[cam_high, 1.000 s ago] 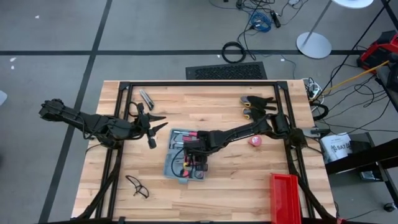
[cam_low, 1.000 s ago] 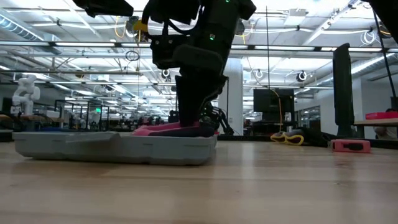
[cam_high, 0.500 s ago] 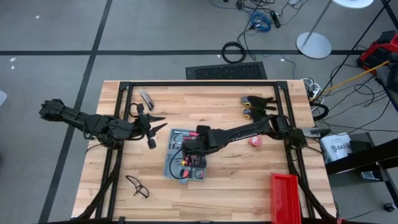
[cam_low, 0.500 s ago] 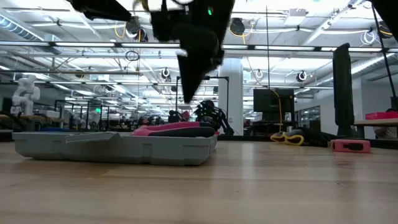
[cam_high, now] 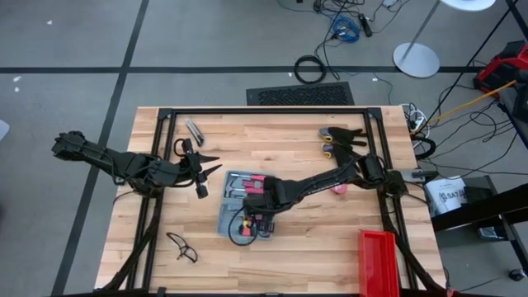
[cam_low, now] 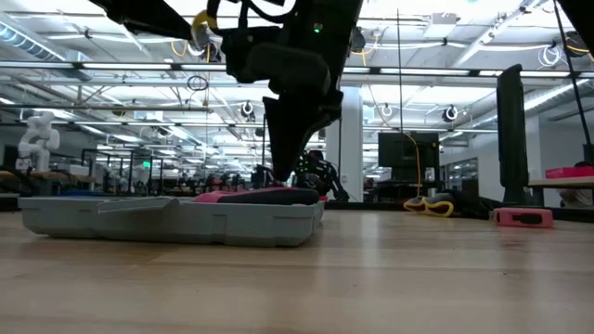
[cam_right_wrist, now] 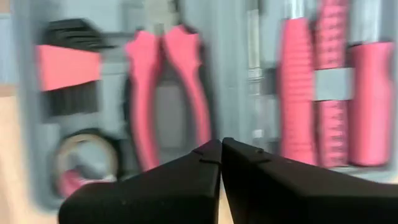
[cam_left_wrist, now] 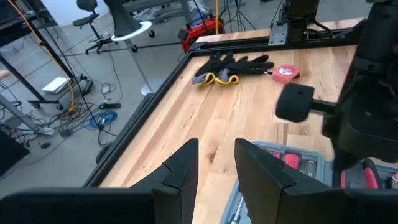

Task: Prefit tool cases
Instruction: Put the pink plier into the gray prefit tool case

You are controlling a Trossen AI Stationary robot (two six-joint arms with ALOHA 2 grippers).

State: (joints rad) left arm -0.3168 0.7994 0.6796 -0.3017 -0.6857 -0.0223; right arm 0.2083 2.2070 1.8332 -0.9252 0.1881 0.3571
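The blue-grey tool case (cam_high: 233,216) lies open and flat on the wooden table, its grey tray (cam_right_wrist: 230,74) holding red-handled pliers (cam_right_wrist: 165,81) and screwdrivers (cam_right_wrist: 329,93). My right gripper (cam_high: 262,202) is shut and points steeply down over the tray, its tips (cam_right_wrist: 221,146) between the pliers and the screwdrivers. In the low view the tips (cam_low: 278,184) reach down to the red tools (cam_low: 246,195). My left gripper (cam_high: 206,169) hovers open to the left of the case, nothing between its fingers (cam_left_wrist: 186,171). My right gripper's shut fingertips (cam_low: 278,184) come from above, slanting, right down to the tools in the case. I cannot tell whether they touch them.
Black-and-yellow gloves (cam_high: 338,136) lie at the far right, with a pink tape measure (cam_high: 340,188) beside the right arm. A red bin (cam_high: 378,260) stands at the near right, glasses (cam_high: 181,246) lie near left, and a metal tool (cam_high: 194,129) far left.
My right gripper has shut. It stood open down among the tools in the case, rose off them while closing, then sank a little. The case and its tools have stayed in place.
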